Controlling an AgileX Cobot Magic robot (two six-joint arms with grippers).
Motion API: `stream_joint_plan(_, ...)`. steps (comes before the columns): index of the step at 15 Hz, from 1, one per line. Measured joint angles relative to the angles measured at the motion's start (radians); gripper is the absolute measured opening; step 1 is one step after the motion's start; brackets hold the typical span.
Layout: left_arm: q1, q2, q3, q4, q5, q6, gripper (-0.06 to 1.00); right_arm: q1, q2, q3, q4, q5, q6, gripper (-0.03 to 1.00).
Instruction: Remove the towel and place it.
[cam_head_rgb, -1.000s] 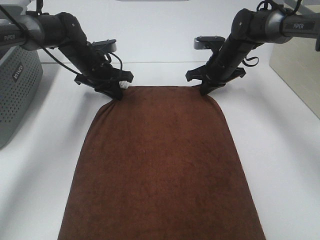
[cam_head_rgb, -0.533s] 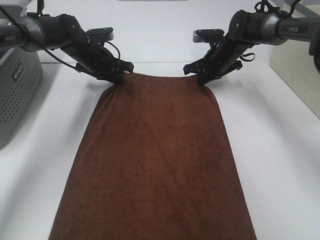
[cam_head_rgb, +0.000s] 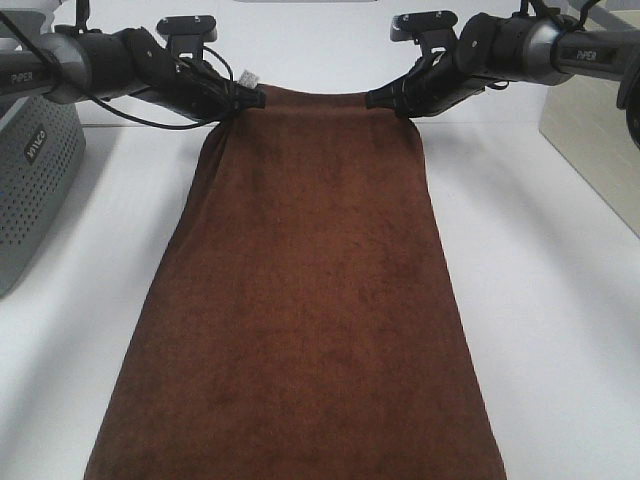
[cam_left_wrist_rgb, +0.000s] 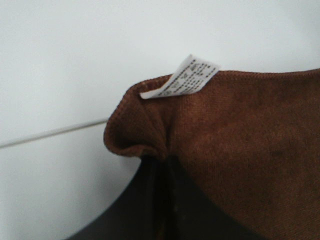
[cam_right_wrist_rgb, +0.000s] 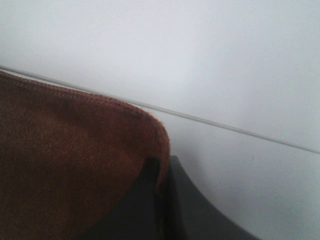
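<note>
The dark brown towel hangs from its two far corners and slopes down toward the front edge of the exterior view. My left gripper is shut on the far left corner, where a small white tag sticks up. My right gripper is shut on the far right corner. In the left wrist view the towel corner with the tag is pinched between the dark fingers. The right wrist view shows the other hemmed corner pinched the same way.
A grey perforated box stands at the left edge. A beige panel stands at the right. The white table shows on both sides of the towel, with a white wall behind.
Both grippers have risen and moved back with the towel's far corners. The towel's far edge lifted off the table, and the cloth now hangs narrower and longer.
</note>
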Motion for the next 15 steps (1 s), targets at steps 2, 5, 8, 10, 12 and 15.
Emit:
stream_joint_plan(2, -0.012, 0.000, 0.000, 0.000, -0.080, 0.018, 0.01, 0.000, 0.000, 0.000, 0.000, -0.059, -0.007, 0.01)
stream_joint_plan(5, -0.015, 0.000, 0.000, 0.008, -0.096, 0.021, 0.01, 0.000, 0.000, 0.000, 0.000, -0.094, -0.010, 0.01)
stream_joint_plan(8, -0.015, 0.000, 0.000, 0.025, -0.115, 0.021, 0.01, 0.000, 0.000, 0.000, 0.000, -0.129, -0.032, 0.01)
stream_joint_plan(10, -0.015, 0.000, 0.000, 0.025, -0.133, 0.021, 0.01, 0.000, 0.000, 0.000, 0.000, -0.140, -0.033, 0.01)
stream_joint_plan(12, -0.015, 0.003, 0.000, 0.025, -0.142, 0.021, 0.01, 0.000, 0.004, 0.000, 0.000, -0.146, -0.034, 0.01)
stream_joint_plan(15, -0.015, 0.032, 0.000, 0.025, -0.157, 0.021, 0.01, 0.000, 0.034, 0.000, 0.000, -0.161, -0.034, 0.01)
